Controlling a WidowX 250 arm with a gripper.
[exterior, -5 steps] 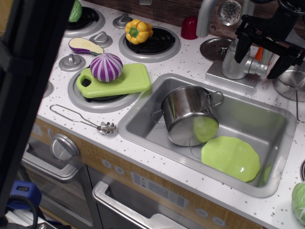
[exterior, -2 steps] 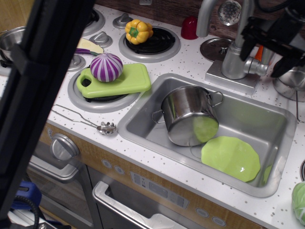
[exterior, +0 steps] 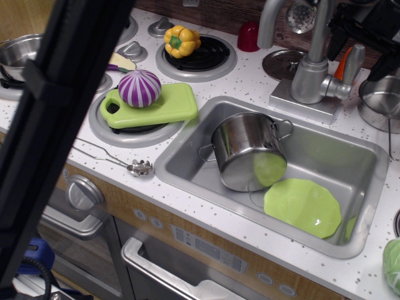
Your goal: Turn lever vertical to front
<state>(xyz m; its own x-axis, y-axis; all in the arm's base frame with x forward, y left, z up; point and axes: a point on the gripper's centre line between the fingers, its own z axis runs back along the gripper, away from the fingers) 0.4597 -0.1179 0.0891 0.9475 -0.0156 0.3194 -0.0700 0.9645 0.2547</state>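
The lever is a short silver-grey paddle that stands upright, joined by a stub to the right side of the faucet's cylindrical base. The tall curved spout rises behind the sink. My black gripper is at the top right edge, just above and behind the lever's top and partly cut off by the frame. Its jaws stand apart, with nothing between them, and do not touch the lever.
A steel pot and a green plate lie in the sink. A small steel pot stands right of the faucet. A purple onion sits on a green cutting board. A dark arm link crosses the left foreground.
The gripper, which straddled the lever, has lifted up and to the right, clear of it. The lever now shows upright. The dark arm link has swung right.
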